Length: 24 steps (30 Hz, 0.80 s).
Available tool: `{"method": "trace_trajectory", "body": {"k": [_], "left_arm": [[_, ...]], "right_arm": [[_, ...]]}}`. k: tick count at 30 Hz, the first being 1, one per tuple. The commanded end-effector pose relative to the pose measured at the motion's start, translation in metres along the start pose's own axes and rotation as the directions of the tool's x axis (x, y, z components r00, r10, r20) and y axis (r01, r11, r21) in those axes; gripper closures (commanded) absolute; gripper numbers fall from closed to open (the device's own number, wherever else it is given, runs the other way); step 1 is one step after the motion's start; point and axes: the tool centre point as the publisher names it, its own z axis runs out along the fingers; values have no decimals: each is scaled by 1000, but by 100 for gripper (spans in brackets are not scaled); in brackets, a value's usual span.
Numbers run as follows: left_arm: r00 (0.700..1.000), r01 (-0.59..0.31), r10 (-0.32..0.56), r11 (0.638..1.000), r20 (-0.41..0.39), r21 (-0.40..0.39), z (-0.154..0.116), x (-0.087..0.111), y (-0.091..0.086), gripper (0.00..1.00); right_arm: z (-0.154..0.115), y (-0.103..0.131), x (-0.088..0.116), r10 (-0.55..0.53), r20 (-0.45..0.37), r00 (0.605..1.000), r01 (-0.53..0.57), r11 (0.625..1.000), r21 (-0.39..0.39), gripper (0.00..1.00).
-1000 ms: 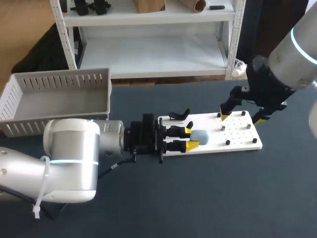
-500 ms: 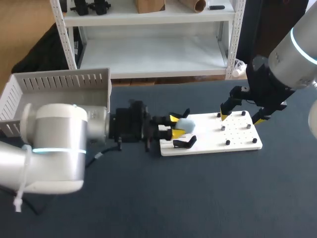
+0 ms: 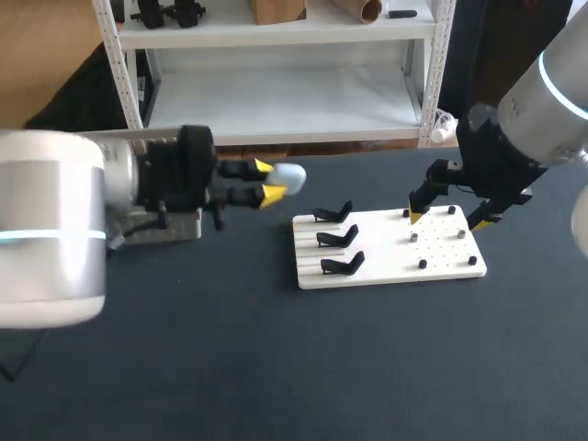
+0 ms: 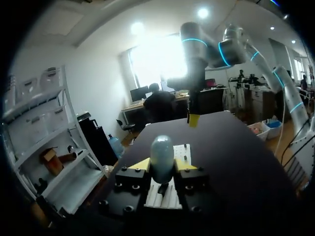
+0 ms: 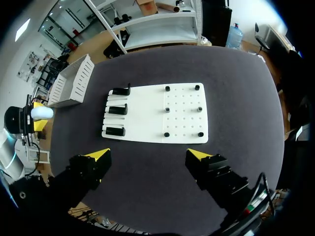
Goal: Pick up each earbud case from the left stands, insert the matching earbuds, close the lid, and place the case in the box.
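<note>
I hold the blue case up in the air.
My left pincer [image 3: 266, 181] squeezes the small earbud case [image 3: 288, 177] from two sides, high over the table, near the box [image 5: 73, 82]. The case looks round and smooth, so it could slip out if I swing fast. Farther off, the stands [image 3: 336, 237] on the white board [image 3: 441, 262] are bare, and my right pincer [image 3: 448, 219] hangs there, fingers wide apart.

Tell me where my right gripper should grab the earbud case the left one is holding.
Take the earbud case by its rounded free end, jutting past the left gripper. Bring the open right gripper in from ahead, probably closing across its bare sides.
</note>
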Motion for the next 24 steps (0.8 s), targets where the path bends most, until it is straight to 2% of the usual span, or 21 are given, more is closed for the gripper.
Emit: {"method": "trace_trajectory", "body": {"k": [1,9,14,18,24], "left_arm": [[997,20,-30,990,-65,-139,-20,-6,8,100],[987,85,-110,974,-113,-209,-32,9,27,100],[976,140,-179,952,-126,-272,-48,28,43,100],[958,174,-237,930,-165,-323,-62,42,53,100],[928,249,-332,891,-168,-380,-86,75,69,100]], "right_arm": [[1,0,0,-1,0,1000,1,1000,-2,0],[1,0,0,-1,0,1000,1,1000,-2,0],[1,0,0,-1,0,1000,1,1000,-2,0],[1,0,0,-1,0,1000,1,1000,-2,0],[1,0,0,-1,0,1000,1,1000,-2,0]]}}
